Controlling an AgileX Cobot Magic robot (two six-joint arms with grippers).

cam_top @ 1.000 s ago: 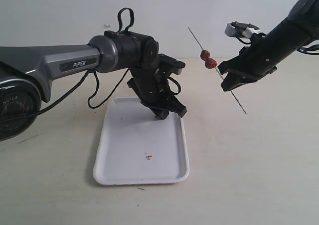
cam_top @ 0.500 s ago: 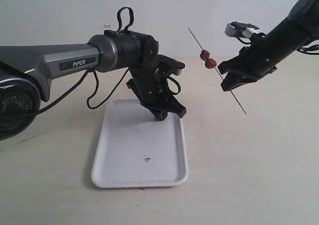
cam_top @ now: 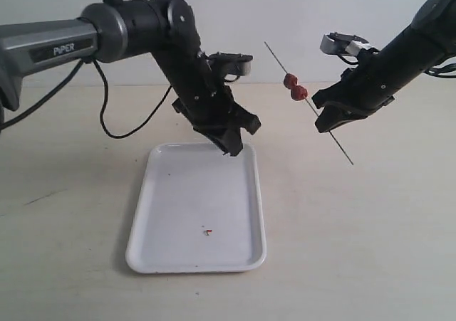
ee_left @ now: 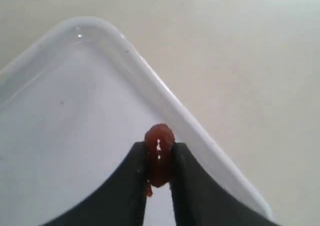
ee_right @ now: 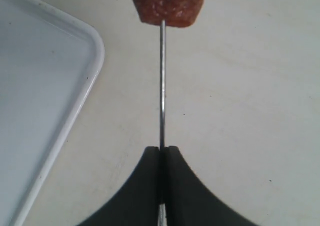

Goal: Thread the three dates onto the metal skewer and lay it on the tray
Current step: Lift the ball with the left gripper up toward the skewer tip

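My left gripper [cam_top: 231,147] hangs over the far right corner of the white tray [cam_top: 153,253] and is shut on one dark red date [ee_left: 159,156], which shows pinched between its black fingers [ee_left: 131,186]. My right gripper [cam_top: 324,118] is raised over the table to the right of the tray, shut on the thin metal skewer [cam_top: 340,149]. The skewer slants up to the left with two dates [cam_top: 294,87] threaded on it, close together. In the right wrist view the skewer [ee_right: 162,85] runs from the closed jaws up to a date [ee_right: 168,5].
A tiny reddish crumb [cam_top: 206,231] lies on the tray floor near its front. A black cable [cam_top: 107,118] loops down from the left arm toward the table behind the tray. The tray's rim [ee_right: 95,60] lies well to the left of the right gripper.
My left arm has risen and swung up to the left, lifting the date off the tray. The tray has slid slightly leftward. The right arm and skewer have held still.
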